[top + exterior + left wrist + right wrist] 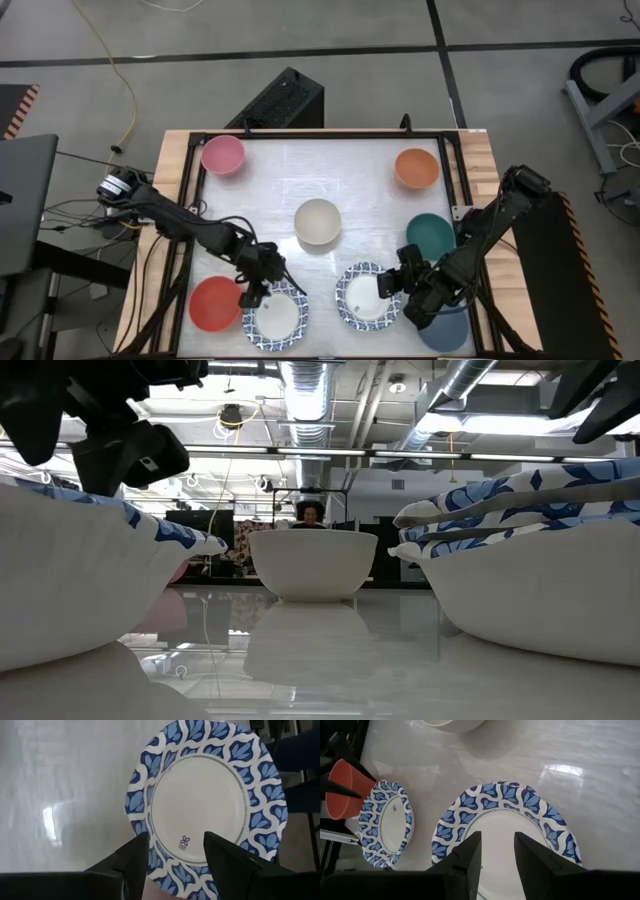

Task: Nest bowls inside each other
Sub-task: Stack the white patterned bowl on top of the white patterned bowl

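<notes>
Two white bowls with blue patterned rims stand near the front edge, one on the left and one on the right. In the low view the right one shows three rims, one inside the other. My left gripper is open just above the left bowl's rim, on its red-bowl side. My right gripper is open over the right bowl's rim. Pink, orange, cream, teal and red bowls stand apart on the table. My right gripper's fingers hang over the right patterned bowl's near rim, slanting down from the table's right. I cannot tell whether they touch it.
A blue bowl sits partly hidden under my right arm at the front right. Black rails frame the white table top. Free room lies between the cream bowl and the far edge.
</notes>
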`<control>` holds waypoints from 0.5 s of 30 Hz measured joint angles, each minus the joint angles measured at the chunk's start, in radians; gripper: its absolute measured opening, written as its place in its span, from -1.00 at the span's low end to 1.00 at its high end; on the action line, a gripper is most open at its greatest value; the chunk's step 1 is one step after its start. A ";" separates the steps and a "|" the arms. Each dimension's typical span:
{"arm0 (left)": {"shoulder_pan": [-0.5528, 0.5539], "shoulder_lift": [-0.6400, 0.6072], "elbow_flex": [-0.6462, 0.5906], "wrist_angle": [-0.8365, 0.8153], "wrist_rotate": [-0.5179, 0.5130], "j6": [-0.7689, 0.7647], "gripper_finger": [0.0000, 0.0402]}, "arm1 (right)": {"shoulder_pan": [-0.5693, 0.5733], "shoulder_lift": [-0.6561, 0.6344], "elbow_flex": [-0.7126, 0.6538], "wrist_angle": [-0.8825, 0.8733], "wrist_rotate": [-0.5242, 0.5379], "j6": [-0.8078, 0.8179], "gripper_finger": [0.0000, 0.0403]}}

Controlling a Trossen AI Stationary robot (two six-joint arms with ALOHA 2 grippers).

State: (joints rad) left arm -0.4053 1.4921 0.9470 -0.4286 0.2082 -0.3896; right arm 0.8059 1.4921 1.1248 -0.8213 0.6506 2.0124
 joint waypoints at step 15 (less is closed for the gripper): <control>0.020 -0.001 -0.061 0.002 -0.103 -0.007 -0.11 | -0.001 0.000 0.000 -0.012 0.000 -0.008 -0.32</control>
State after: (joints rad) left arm -0.3851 1.4914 0.8860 -0.4265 0.1048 -0.3963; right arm 0.8051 1.4921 1.1248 -0.8333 0.6510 2.0041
